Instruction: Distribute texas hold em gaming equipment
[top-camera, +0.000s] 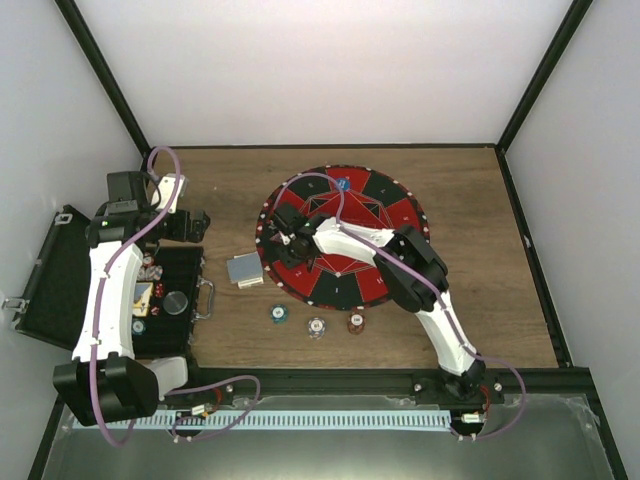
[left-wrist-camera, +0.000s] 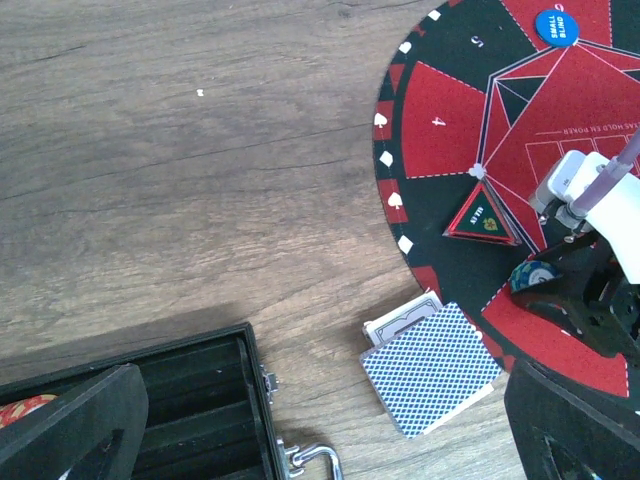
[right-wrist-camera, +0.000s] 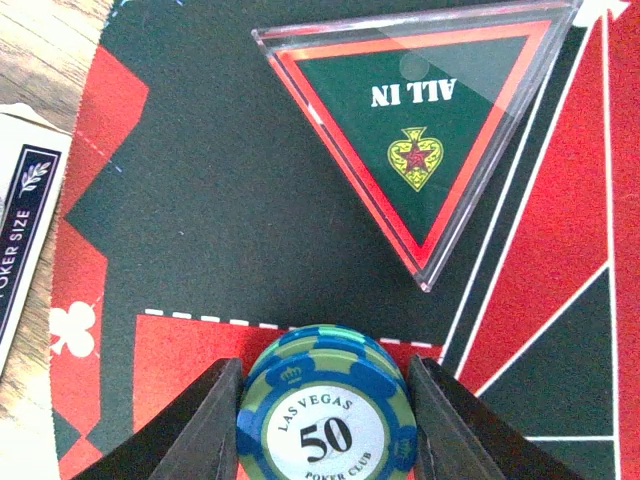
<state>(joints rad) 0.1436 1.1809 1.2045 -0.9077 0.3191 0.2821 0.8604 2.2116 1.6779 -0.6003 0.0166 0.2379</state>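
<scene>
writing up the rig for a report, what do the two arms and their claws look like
The left arm and right arm match: white link shells, black joint housings, black bases. A lilac cable loops along each. The left claw and right claw are black, with flat wedge-shaped fingers.

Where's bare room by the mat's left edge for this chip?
Free: the black wedge of the round red-and-black mat, between the clear triangular ALL IN plaque and its rim; also bare wooden tabletop beyond. Crowded: by the blue-backed card deck.
</scene>
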